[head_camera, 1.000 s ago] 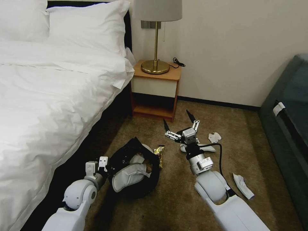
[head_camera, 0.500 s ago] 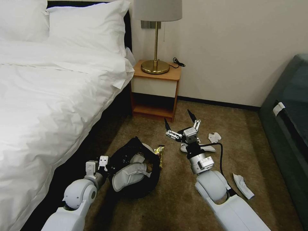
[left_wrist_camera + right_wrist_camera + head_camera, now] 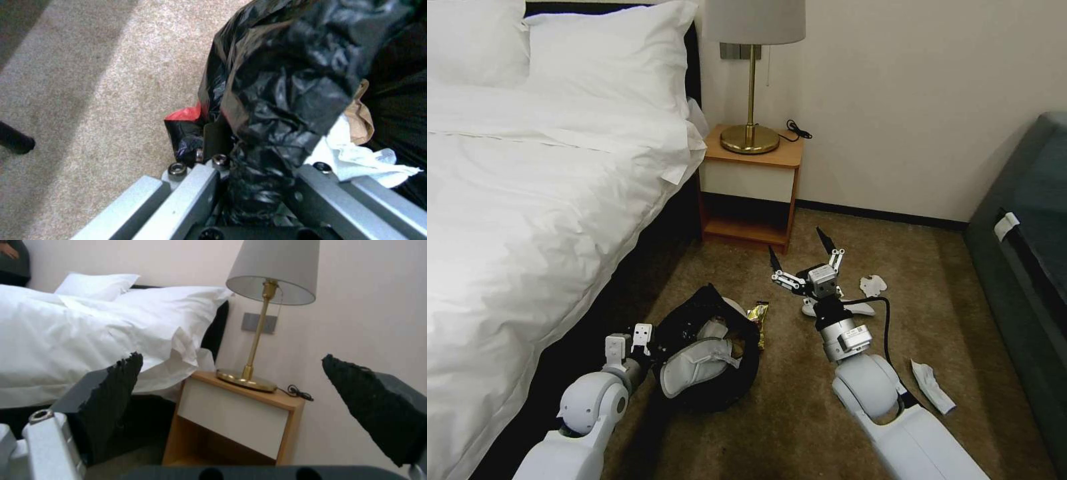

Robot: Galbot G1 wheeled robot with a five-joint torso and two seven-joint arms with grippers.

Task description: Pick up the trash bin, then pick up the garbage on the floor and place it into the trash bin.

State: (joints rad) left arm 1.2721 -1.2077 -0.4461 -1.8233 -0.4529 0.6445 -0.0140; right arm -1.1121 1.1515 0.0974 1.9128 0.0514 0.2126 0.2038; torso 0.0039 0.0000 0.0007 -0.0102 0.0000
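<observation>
Trash bin (image 3: pixel 714 393), lined with a crinkly black bag, hangs tilted low over the brown carpet (image 3: pixel 800 427) beside the white bed (image 3: pixel 527 200), its rim pinched in the left gripper (image 3: pixel 644 347), whose fingers are clamped on the bag at the bin's near-left edge; the left wrist view shows the black plastic (image 3: pixel 285 83) bunched between the metal fingers (image 3: pixel 186 196), with crumpled white tissue (image 3: pixel 356 156) and brown paper (image 3: pixel 361 120) inside the bin and a scrap of red (image 3: pixel 186 114) at the fold. A white slipper (image 3: pixel 694 368) lies across the bin's mouth. The wooden nightstand (image 3: pixel 752 190) with a brass lamp (image 3: pixel 752 73) stands against the wall, straight ahead of the right gripper (image 3: pixel 802 255), which points toward it above the floor with its black fingertips (image 3: pixel 111 386) spread wide and nothing between them. Dark furniture (image 3: pixel 1024 267) closes off the right side. Litter on the carpet: a second white slipper (image 3: pixel 857 308), partly hidden under the right wrist; a gold snack wrapper (image 3: pixel 758 315) just beside the bin's far rim; a crumpled tissue (image 3: pixel 872 286) near the right gripper; another tissue (image 3: pixel 932 387) beside the right forearm.
</observation>
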